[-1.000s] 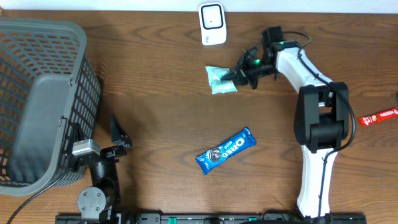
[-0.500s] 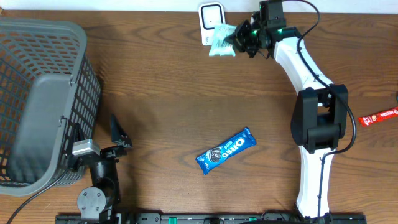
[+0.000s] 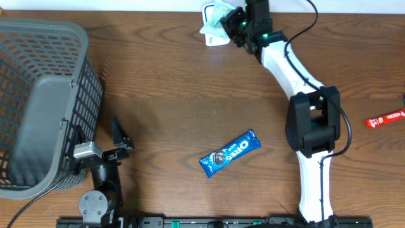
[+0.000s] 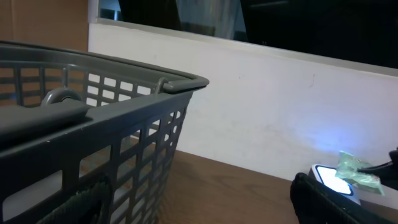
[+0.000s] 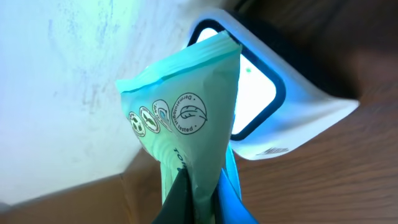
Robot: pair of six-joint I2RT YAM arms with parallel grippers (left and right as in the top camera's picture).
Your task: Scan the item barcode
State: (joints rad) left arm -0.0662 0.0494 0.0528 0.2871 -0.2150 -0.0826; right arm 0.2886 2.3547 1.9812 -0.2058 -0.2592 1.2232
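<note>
My right gripper (image 3: pixel 235 25) is shut on a mint-green packet (image 3: pixel 218 12), pinching its lower end. It holds the packet up at the table's far edge, right in front of the white scanner (image 3: pixel 214 38). In the right wrist view the packet (image 5: pixel 186 118) stands upright between a black and a blue finger (image 5: pixel 235 205) of the gripper (image 5: pixel 202 193). The scanner's lit window (image 5: pixel 258 99) is just behind the packet. My left gripper (image 3: pixel 95 138) rests open and empty by the basket at the front left. From the left wrist view the packet (image 4: pixel 356 171) and the glowing scanner (image 4: pixel 333 180) show far off.
A grey plastic basket (image 3: pixel 44 95) fills the left side, close to the left gripper (image 4: pixel 202 211). A blue Oreo pack (image 3: pixel 230 152) lies mid-table near the front. A red snack bar (image 3: pixel 384 118) lies at the right edge. A white wall runs behind the scanner.
The right gripper lifted the green packet off the table and carried it up and forward, to in front of the scanner. The left arm stayed still.
</note>
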